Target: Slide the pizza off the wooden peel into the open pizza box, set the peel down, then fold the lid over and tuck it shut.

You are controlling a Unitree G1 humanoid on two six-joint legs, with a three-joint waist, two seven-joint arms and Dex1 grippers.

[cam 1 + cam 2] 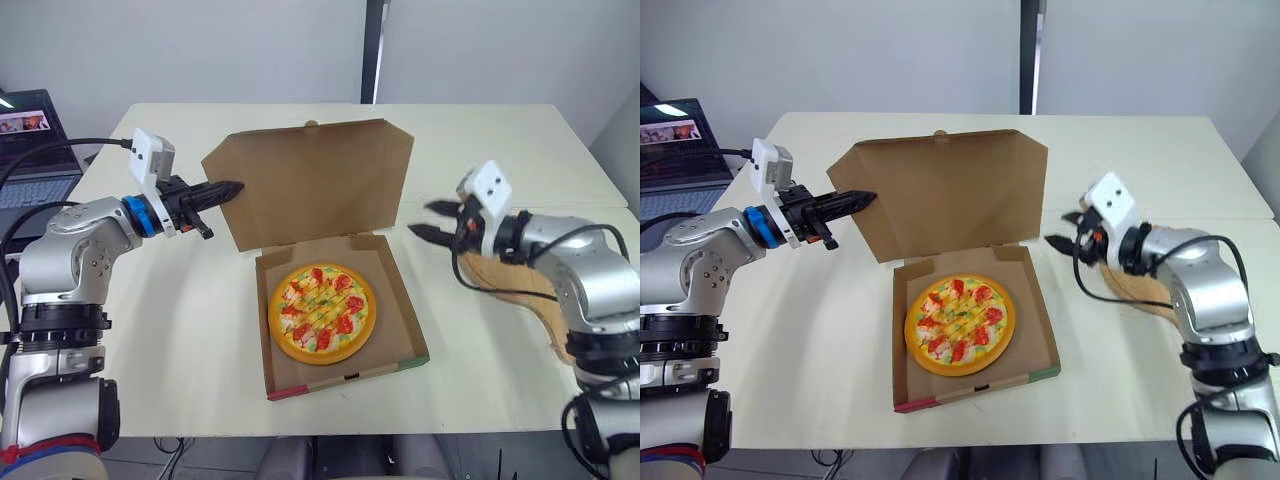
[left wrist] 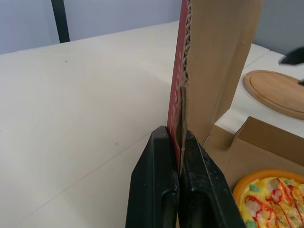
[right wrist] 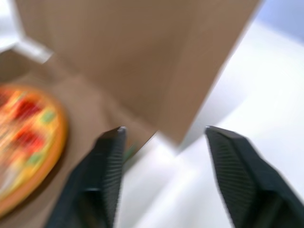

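left end effector [image 2: 179, 137]: pinched tight on lid [image 1: 310, 180], left edge
right end effector [image 1: 430, 220]: about half open, just off its right edge

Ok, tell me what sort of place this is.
Probably a lab or office workspace rather than a kitchen: a plain pale table, an open laptop off to the left, bare grey walls behind, and the pizza lying in a cardboard box.
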